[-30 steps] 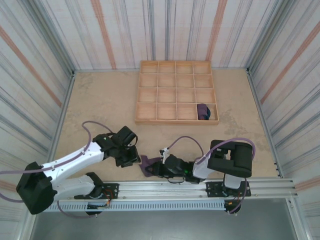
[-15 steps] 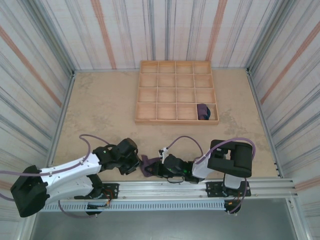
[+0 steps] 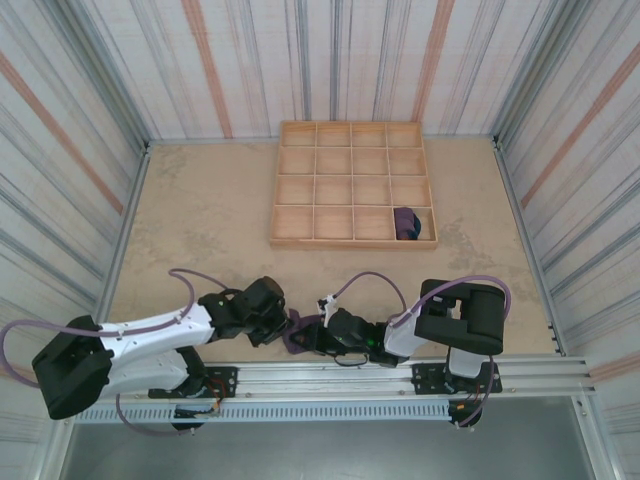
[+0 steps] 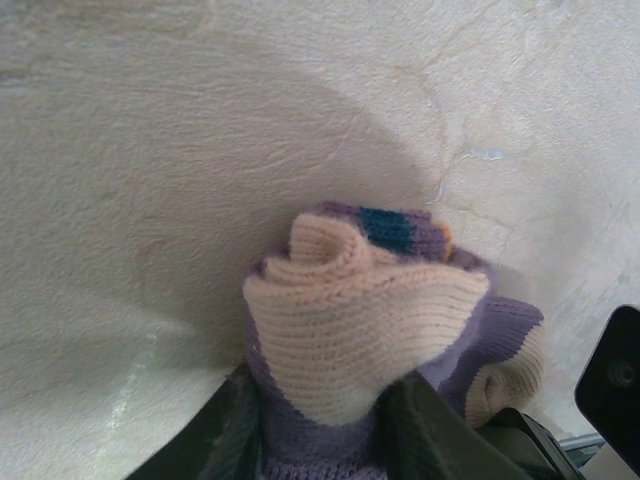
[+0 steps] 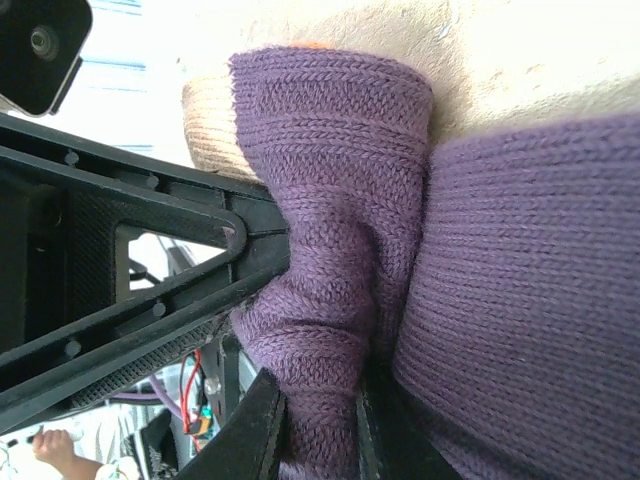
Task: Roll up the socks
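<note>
Frankly, with my left gripper (image 3: 281, 325) pinching the socks (image 3: 294, 338) from nine o'clock and my right gripper (image 3: 312, 336) clamping them from three, opposing pulls could unravel the roll.

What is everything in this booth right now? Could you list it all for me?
tray: one, light wood, sixteen compartments, far middle of the table
rolled bundle: one, purple, tray's near-right corner compartment
socks: one bunch, purple with peach and teal, by the table's near edge
table: one, beige
walls: three, white-grey with orange stripes, around the table
rail: one, metal, near edge
left arm: black and white
right arm: black and white
left gripper: black, closed on the socks' peach end
right gripper: black, closed on the purple part
</note>
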You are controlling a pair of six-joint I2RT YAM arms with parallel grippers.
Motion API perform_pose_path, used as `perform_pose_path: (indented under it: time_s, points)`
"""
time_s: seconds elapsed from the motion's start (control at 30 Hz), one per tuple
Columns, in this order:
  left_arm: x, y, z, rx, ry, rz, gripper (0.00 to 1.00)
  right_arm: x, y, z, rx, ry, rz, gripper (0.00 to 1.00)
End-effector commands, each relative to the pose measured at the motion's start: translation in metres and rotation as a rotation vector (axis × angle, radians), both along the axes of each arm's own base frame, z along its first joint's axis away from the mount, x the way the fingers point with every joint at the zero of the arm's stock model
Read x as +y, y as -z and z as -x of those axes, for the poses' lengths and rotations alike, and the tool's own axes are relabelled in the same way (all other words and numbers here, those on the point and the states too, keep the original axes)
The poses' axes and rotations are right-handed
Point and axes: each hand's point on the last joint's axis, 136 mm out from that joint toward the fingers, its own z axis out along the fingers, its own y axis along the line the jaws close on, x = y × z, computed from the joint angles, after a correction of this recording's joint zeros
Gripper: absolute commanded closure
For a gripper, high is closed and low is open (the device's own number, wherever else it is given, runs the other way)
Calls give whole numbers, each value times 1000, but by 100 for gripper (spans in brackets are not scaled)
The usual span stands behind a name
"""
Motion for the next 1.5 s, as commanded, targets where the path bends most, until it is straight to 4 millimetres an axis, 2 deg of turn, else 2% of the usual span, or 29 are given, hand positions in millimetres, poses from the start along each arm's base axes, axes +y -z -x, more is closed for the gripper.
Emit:
perform_pose_path:
  time_s: [0.0,0.2,0.37,0.5,0.7,0.8,0.9,1.0,1.1,1.23,1.47]
  points:
    - [17,25,0,-1,-47,-81,75,-188,152,65,295,-39,853,100]
    - [21,32,3,14,-40,-117,100,-182,144,58,270,-49,817,100]
    - [22,31,0,4,-54,-129,100,-166,121,38,201,-100,784,100]
    - [28,24,-8,-23,-129,-124,100,-151,86,11,67,-174,789,88]
    - [33,13,-24,-45,-184,-112,100,-130,30,-30,-91,-224,694,62]
    - [30,9,-33,-59,-211,-76,100,-129,-1,-48,-182,-235,685,44]
    - [26,6,-41,-71,-212,-53,100,-136,-21,-65,-217,-206,671,33]
    - [22,3,-46,-75,-207,-40,100,-144,-26,-79,-180,-169,633,32]
    - [20,2,-48,-79,-200,-39,100,-141,-28,-89,-158,-168,583,32]
    - [16,1,-49,-84,-188,-23,100,-126,-28,-97,-128,-203,508,35]
    - [15,-2,-51,-99,-183,-13,100,-100,-13,-104,-79,-231,426,39]
